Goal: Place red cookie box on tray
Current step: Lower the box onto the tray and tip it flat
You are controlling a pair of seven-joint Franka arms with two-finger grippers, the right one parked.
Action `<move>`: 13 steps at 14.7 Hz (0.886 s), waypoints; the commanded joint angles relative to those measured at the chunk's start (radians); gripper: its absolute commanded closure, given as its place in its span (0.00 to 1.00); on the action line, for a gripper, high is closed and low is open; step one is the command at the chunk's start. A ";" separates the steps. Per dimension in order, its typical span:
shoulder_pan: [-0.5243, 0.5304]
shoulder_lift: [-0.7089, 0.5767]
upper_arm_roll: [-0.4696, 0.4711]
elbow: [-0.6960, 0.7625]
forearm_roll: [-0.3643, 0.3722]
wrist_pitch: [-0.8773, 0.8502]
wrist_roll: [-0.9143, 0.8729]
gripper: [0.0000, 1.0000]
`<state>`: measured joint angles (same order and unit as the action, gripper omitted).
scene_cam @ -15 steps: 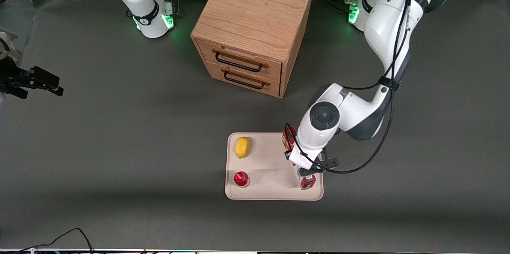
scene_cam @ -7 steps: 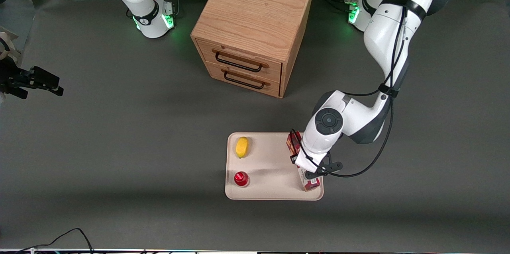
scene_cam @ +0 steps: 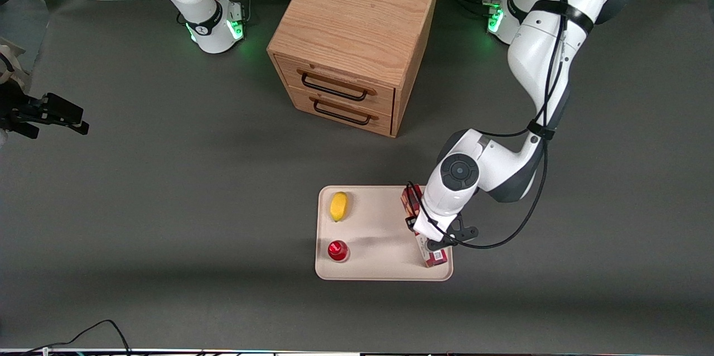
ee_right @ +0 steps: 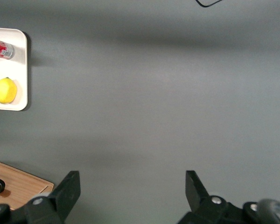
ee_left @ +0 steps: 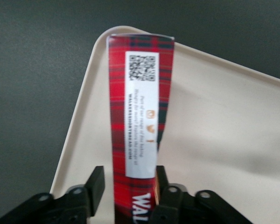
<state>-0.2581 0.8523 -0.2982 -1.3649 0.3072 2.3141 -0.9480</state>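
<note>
The red cookie box point(ee_left: 140, 116) is long and narrow, red tartan with a white label strip. It lies flat on the cream tray point(scene_cam: 374, 233), along the tray's short edge toward the working arm's end. In the front view the wrist covers its middle, and only the two ends of the red cookie box point(scene_cam: 435, 256) show. My gripper point(ee_left: 128, 184) straddles the box around its middle and is open. One finger point(ee_left: 96, 183) stands a little apart from the box, and the other rests against its side. In the front view the gripper point(scene_cam: 429, 235) hangs just above the tray.
A yellow lemon point(scene_cam: 338, 206) and a small round red object point(scene_cam: 337, 250) sit on the tray's end toward the parked arm. A wooden drawer cabinet point(scene_cam: 357, 38) stands farther from the front camera. Dark grey table surface surrounds the tray.
The wrist and the box shifted toward the tray's short edge at the working arm's end, and the box has come down flat there. Over the last half second almost nothing moved except the gripper's fingers, which are opening.
</note>
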 commanded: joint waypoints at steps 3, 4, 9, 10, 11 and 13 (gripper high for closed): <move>-0.006 -0.044 -0.034 0.090 -0.026 -0.258 -0.008 0.00; -0.004 -0.047 -0.054 0.121 -0.055 -0.325 -0.009 0.00; -0.004 -0.064 -0.105 0.292 -0.172 -0.588 -0.005 0.00; -0.004 -0.071 -0.120 0.318 -0.178 -0.634 -0.005 0.00; -0.004 -0.088 -0.124 0.337 -0.178 -0.669 0.000 0.00; -0.003 -0.128 -0.140 0.346 -0.181 -0.718 0.002 0.00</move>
<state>-0.2582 0.7602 -0.4269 -1.0433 0.1395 1.6608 -0.9486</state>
